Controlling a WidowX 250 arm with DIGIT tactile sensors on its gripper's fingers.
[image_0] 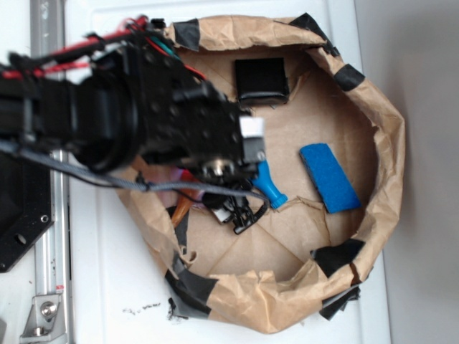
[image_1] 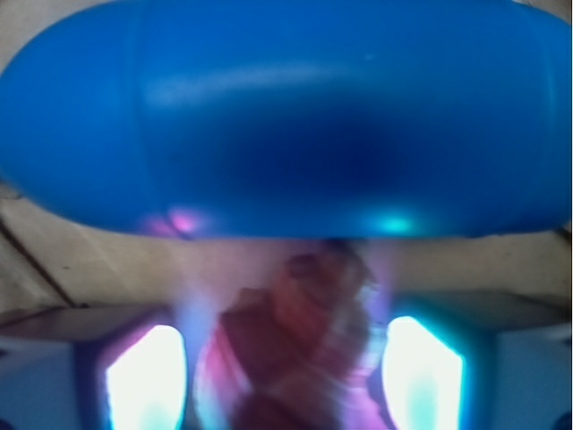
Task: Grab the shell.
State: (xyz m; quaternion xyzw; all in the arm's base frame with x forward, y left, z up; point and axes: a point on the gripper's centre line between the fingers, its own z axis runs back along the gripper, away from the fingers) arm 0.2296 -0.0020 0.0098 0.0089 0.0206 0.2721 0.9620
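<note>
Shell [image_1: 295, 358] blurred btwn fingers [image_1: 148, 381], mostly hidden under arm [image_0: 143, 107].

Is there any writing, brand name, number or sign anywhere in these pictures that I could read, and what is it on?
None can be read.
Black marks on the white table near the paper rim: too small and blurred to read.
Blue bottle, shell, blue flat block, black box: no print shows.
Brown paper wall and its black tape: blank.
</note>
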